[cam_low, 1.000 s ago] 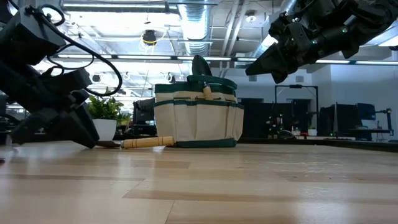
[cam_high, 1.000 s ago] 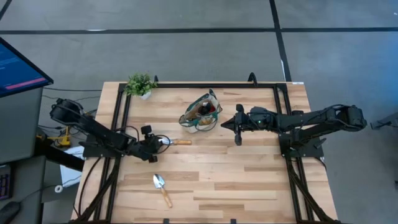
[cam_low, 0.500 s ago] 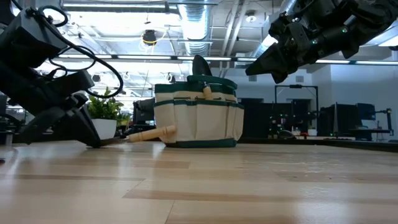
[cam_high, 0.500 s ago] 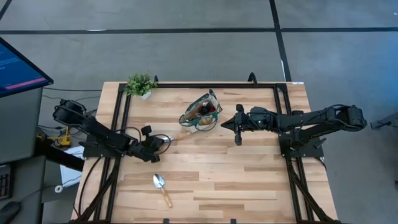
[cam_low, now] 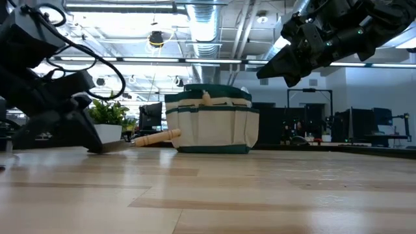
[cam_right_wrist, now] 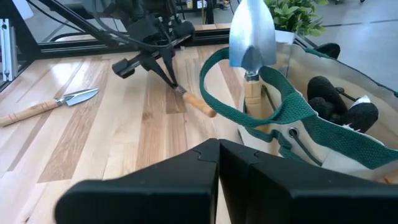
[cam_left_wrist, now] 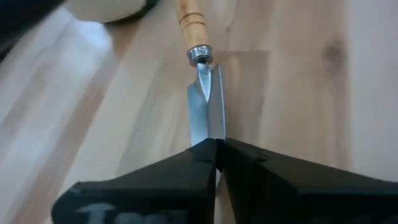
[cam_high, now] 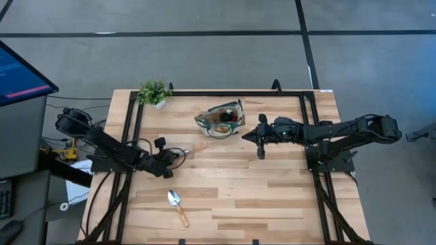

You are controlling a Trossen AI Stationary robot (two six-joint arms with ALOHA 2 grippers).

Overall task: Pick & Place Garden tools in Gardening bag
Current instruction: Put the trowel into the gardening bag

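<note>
Left gripper point(cam_high: 172, 156) at nine o'clock on the tabletop point(cam_high: 272, 197), jaws pinching trowel point(cam_high: 191, 149) blade. Gardening bag point(cam_high: 220, 119) at twelve. Right gripper point(cam_high: 248, 135) beside it, jaws shut, empty. No readable writing.

Bare table point(cam_high: 272, 190) front and centre; bag point(cam_high: 219, 120) blocks back middle, just clear of trowel handle point(cam_high: 197, 146).

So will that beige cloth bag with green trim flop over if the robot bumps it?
The beige fabric bag with green trim probably shifts or sags rather than standing firm: it is soft cloth and its green loop handle droops. It likely won't tip easily, since it sits wide and flat on the wooden table with tools already inside.
</note>
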